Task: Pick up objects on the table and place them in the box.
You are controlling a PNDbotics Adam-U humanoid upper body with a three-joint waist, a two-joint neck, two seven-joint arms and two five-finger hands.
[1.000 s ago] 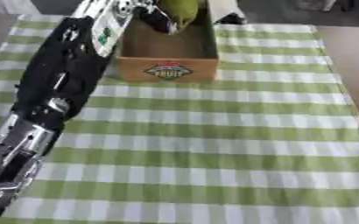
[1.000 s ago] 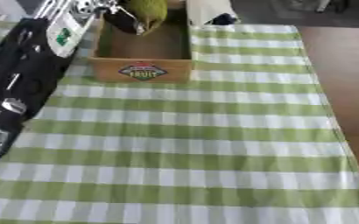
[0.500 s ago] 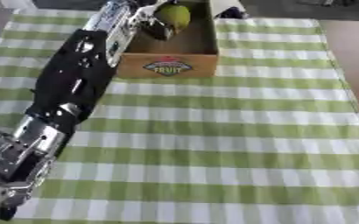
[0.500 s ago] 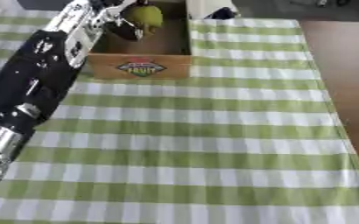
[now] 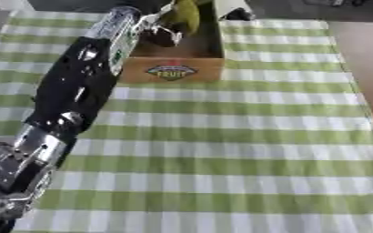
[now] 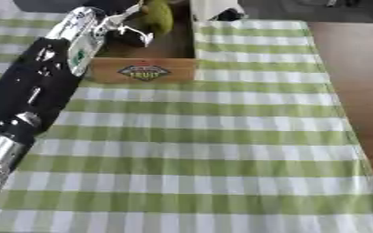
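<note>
My left hand [image 5: 159, 28] reaches over the box [image 5: 173, 68], fingers opened around a green fruit [image 5: 184, 16] just above the box floor. It looks smooth, rounded and fairly light, so I judge cupping its widest part is safest.

Left arm [image 5: 78, 91]: it reached further up the table, stretching from the lower left corner to the box, and lay straighter than a second before
Left hand [image 5: 159, 32]: it stayed over the box's left part beside the green object, with silver fingers opening there; whether they held it could not be told
Green object [image 5: 183, 16]: it sat inside the box [image 5: 172, 70] near the far wall throughout, a little higher in view
Camera: the whole picture shifted, box and checked cloth [image 5: 237, 150] drifting between views
</note>
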